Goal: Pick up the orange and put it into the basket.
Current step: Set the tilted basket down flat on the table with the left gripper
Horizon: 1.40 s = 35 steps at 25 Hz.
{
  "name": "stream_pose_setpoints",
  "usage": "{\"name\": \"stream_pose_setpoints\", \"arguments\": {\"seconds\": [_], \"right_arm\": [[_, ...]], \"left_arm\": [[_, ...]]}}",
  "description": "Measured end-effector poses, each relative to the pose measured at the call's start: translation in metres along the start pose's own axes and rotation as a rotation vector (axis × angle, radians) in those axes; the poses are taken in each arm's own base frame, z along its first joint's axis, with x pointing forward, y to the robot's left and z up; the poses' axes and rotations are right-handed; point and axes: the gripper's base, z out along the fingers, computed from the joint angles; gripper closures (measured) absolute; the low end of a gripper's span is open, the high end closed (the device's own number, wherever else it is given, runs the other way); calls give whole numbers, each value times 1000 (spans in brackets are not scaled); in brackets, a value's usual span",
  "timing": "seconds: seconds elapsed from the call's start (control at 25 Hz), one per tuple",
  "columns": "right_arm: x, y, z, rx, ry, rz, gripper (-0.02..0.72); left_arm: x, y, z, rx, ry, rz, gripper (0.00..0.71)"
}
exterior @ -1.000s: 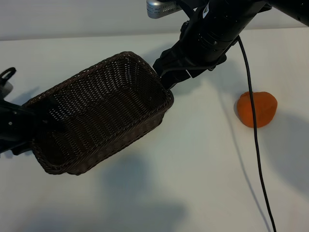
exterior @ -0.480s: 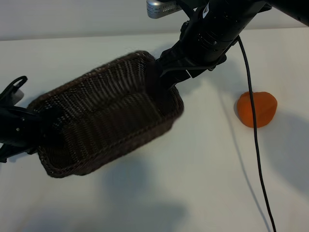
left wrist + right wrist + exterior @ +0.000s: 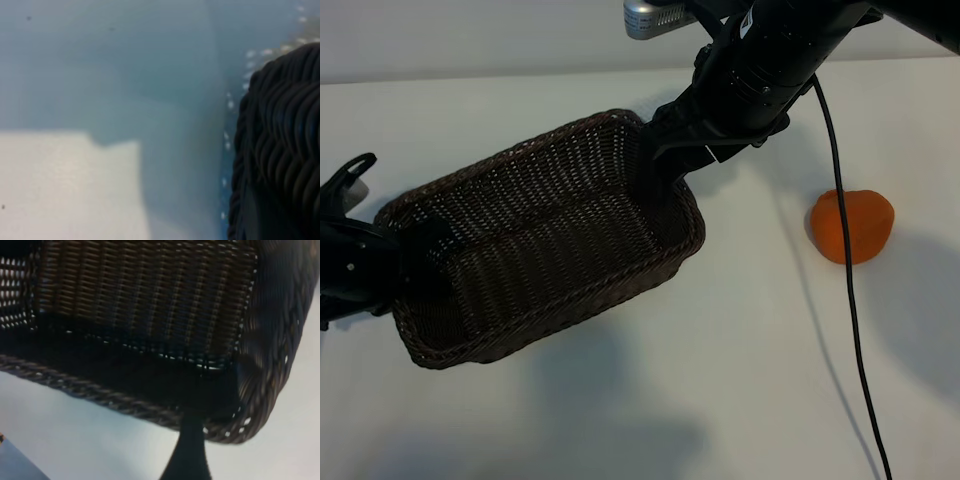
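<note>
The dark-brown wicker basket point(image 3: 570, 312) lies slantwise on the white table, left of centre. My left gripper point(image 3: 412, 255) is at the basket's left end, shut on the rim with one finger inside the wall; the left wrist view shows that braided rim point(image 3: 280, 150) up close at its right side. My right gripper point(image 3: 665, 175) stands open at the basket's far right corner, and one of its fingers point(image 3: 191, 452) shows just outside the rim point(image 3: 120, 405). The orange point(image 3: 852, 226) lies on the table to the right, apart from both grippers and the basket.
A black cable point(image 3: 850, 320) hangs from the right arm and runs across the orange down to the front edge. A silver part point(image 3: 655, 14) sits at the top by the right arm. Bare white table lies in front of the basket.
The left gripper has shut on the basket's left end. The basket has swung, its right end shifting right and nearer. The orange and right arm have stayed put.
</note>
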Motion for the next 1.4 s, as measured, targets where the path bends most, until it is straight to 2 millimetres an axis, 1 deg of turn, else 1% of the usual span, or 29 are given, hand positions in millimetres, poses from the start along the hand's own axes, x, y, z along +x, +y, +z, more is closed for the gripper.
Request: {"name": "stream_pose_setpoints", "arguments": {"seconds": [0.2,0.48,0.72,0.84,1.04,1.24,1.4], "right_arm": [[2,0,0,-2,19,0,108],[4,0,0,-4,40,0,108],[5,1,0,-6,54,0,108],[5,1,0,-7,55,1,108],[5,2,0,-25,55,9,108],[5,2,0,-27,55,9,108],[5,2,0,-27,55,9,108]], "left_arm": [[-7,-13,-13,47,11,55,554],[-24,-30,-29,81,33,149,554],[-43,-42,-48,54,11,226,554],[-49,-44,-53,33,12,257,554],[-57,-47,-50,22,52,294,554],[-69,-52,-46,29,67,338,554],[-78,-52,-36,26,91,349,554]]}}
